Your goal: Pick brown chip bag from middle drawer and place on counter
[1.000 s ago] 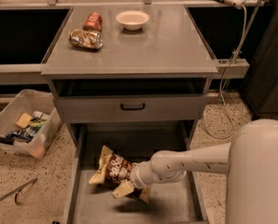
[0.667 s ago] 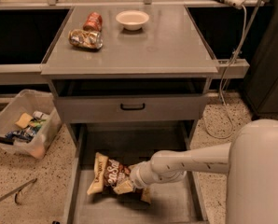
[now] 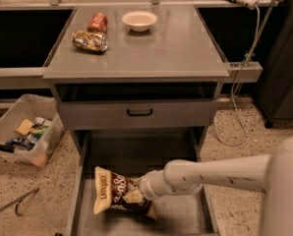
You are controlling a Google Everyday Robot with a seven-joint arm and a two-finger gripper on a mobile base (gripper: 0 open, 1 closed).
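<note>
Mid-pick by the looks of it, grab done and lift not yet. Down front, got the gripper [image 3: 139, 196] low inside the middle drawer [image 3: 80, 181], pinched onto the right end of the brown chip bag [image 3: 112, 194]. Seems to be holding the bag tipped up on edge just over the drawer floor, well inside the tray. Next up, probably: lift, pull back clear of the shut drawer front [image 3: 139, 113] right above, then swing up to the counter [image 3: 171, 48]. Worth aiming for the bare right side, away from the crushed cans [image 3: 90, 40] and white bowl [image 3: 139, 19] further back. Gotta keep that pinch firm on something so crinkly.
</note>
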